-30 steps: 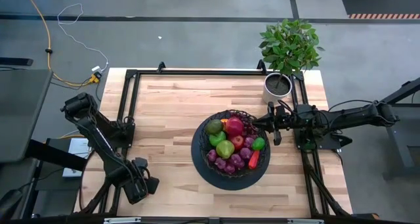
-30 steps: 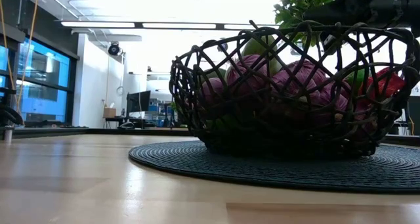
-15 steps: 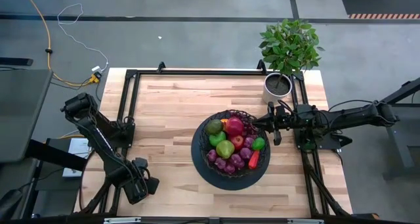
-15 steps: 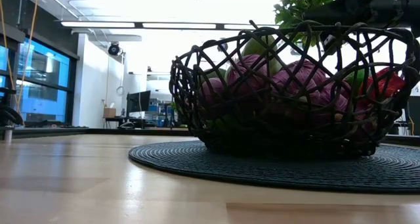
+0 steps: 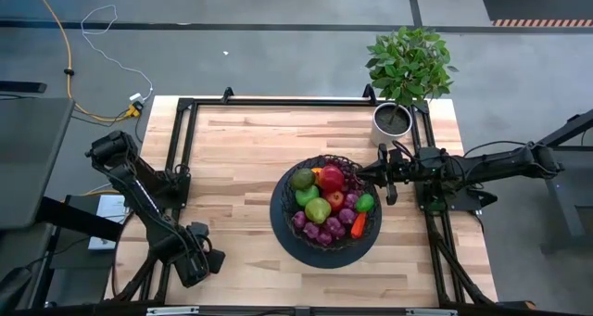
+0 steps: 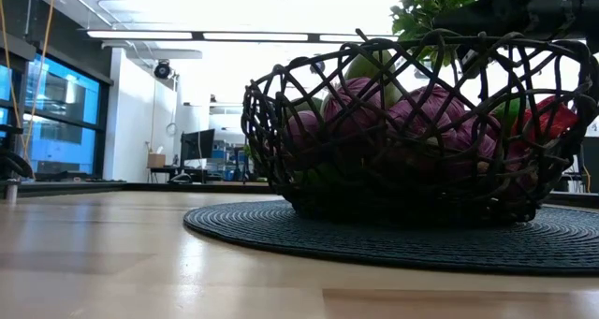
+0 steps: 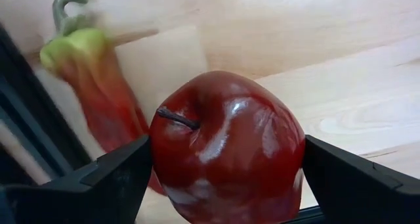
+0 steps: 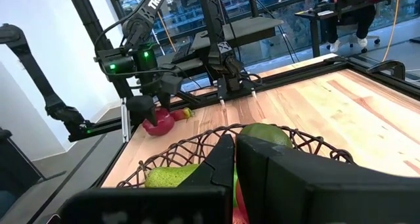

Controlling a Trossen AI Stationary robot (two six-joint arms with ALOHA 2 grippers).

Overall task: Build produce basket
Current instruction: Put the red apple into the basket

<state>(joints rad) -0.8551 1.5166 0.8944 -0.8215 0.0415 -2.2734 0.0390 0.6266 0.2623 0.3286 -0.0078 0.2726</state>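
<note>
My left gripper (image 7: 226, 178) sat around a glossy dark-red apple (image 7: 226, 148) at the table's near-left corner — fingers touching both sides. Right gripper (image 5: 363, 174) was pinched shut beside the loaded black wire basket (image 5: 325, 203).

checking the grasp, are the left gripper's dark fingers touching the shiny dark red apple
Touching. The left wrist view shows the shiny dark red apple between the left gripper's two dark fingers, each pad against a side of it, no gap visible.
</note>
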